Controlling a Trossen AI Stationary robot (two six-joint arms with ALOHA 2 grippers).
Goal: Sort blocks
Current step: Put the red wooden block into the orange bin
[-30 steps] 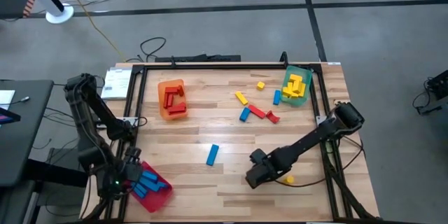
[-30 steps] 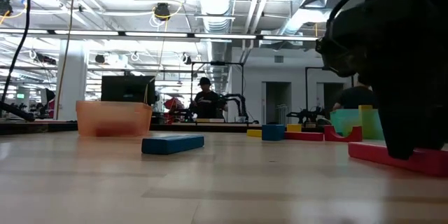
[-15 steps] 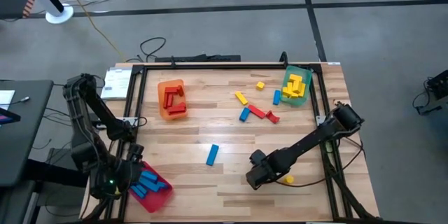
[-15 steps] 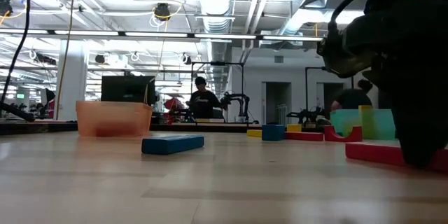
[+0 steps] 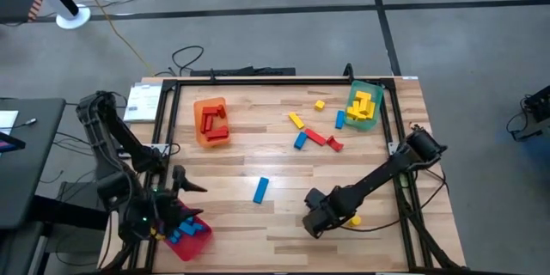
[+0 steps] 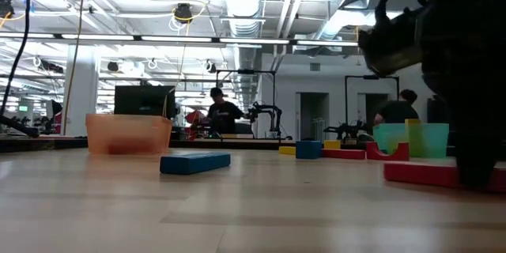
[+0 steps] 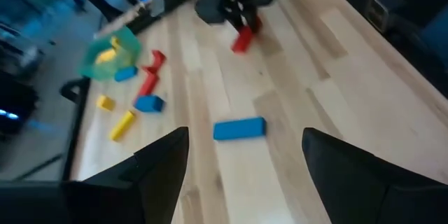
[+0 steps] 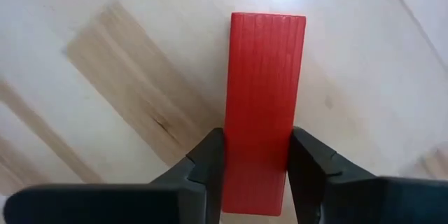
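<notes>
Right gripper [image 8: 255, 164]: low over the worktop near its front edge, right of centre; fingers [image 8: 206, 161] pressed against both long sides of a red block [image 8: 262, 98], which lies flat on the wood.
Right gripper, high view [image 5: 314, 222]: hides the red block; a small yellow block [image 5: 355, 220] lies just beside it, toward the right edge.
Left gripper [image 7: 241, 157]: at the front left corner, above the red tray [image 5: 199, 241]; fingers spread wide with nothing between them.
Red tray: holds several blue blocks [image 5: 182, 228], partly covered by the left arm.
Lone blue block [image 5: 260, 189]: flat on the worktop, in the front half, a little left of centre, well apart from both grippers.
Middle cluster: a blue block [image 5: 301, 140], two red blocks [image 5: 325, 140] and a yellow block [image 5: 296, 120] lie close together right of centre, toward the back.
Further singles: a small yellow cube [image 5: 320, 104] and a blue block [image 5: 339, 119] sit near the green tray [image 5: 375, 120].
Orange tray [image 5: 199, 133]: back left part of the worktop, with red blocks [image 5: 211, 120] inside.
Green tray: back right corner, with yellow blocks [image 5: 363, 103] piled in it.
Room beyond: in the low view, a person [image 6: 217, 111] is seated at a far bench behind the table.
</notes>
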